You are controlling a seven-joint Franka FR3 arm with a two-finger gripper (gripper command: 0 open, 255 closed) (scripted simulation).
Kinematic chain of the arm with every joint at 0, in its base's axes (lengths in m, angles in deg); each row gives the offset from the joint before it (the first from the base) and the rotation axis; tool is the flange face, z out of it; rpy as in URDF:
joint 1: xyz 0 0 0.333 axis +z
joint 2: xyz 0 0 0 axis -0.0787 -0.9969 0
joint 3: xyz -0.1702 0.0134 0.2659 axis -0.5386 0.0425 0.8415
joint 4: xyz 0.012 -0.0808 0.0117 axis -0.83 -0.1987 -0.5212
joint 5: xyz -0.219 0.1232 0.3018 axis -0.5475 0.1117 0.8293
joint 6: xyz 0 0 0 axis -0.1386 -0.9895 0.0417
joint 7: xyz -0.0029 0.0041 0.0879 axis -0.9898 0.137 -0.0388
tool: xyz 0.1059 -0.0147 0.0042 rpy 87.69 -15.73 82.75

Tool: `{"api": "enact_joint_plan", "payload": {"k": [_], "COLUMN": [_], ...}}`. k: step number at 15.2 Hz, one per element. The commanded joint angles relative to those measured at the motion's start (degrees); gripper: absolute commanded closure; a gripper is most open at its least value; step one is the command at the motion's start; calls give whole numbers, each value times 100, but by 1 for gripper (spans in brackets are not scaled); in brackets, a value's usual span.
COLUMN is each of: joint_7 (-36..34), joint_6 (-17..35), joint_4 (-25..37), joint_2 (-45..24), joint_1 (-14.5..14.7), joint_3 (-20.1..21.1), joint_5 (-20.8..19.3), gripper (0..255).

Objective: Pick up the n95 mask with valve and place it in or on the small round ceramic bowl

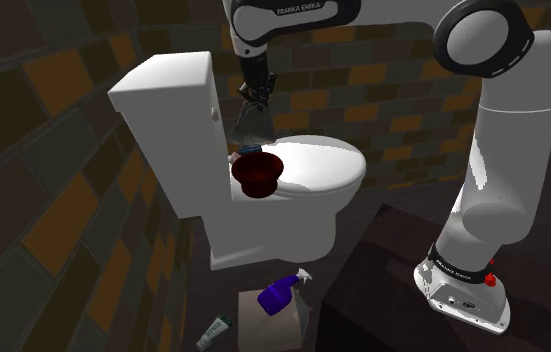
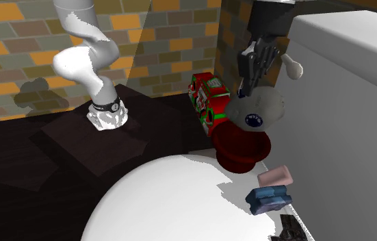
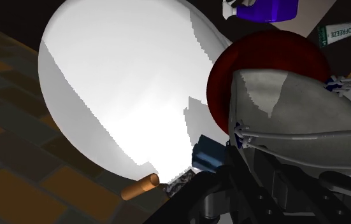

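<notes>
- Mask [image 3: 295, 121]: grey-white, domed, with thin straps — held at the black end effector [image 3: 257, 191], overlapping part of the bowl.
- Bowl [image 3: 257, 54]: dark red, round, at the edge of the white toilet lid [image 3: 123, 95].
- Blue block [image 3: 207, 154]: on the lid, just beside the end effector.
- Brown cylinder [image 3: 139, 188]: at the lid's edge, near the blue block.
- Purple spray bottle [image 3: 266, 9] and white tube [image 3: 344, 32] with green lettering: beyond the bowl.
- Brick-patterned surface [image 3: 14, 159]: alongside the lid.

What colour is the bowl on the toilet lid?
The bowl is dark red; it shows best in the second exterior view.
</notes>
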Motion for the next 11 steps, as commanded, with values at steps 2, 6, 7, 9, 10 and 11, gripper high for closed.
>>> {"api": "enact_joint_plan", "payload": {"k": [2, 6, 7, 9, 10, 11], "joint_7": [-37, -95, -110, -140, -155, -171], "joint_6": [234, 544, 620, 770, 844, 918], "joint_4": [-268, -607, -687, -840, -914, -986], "joint_2": [37, 62, 64, 65, 63, 60], "joint_1": [-16, -29, -32, -38, -40, -43], "joint_3": [-5, -10, -12, -15, -16, -17], "joint_5": [0, -7, -10, -18, -22, -26], "gripper": [255, 255, 255, 255, 255, 255]}}
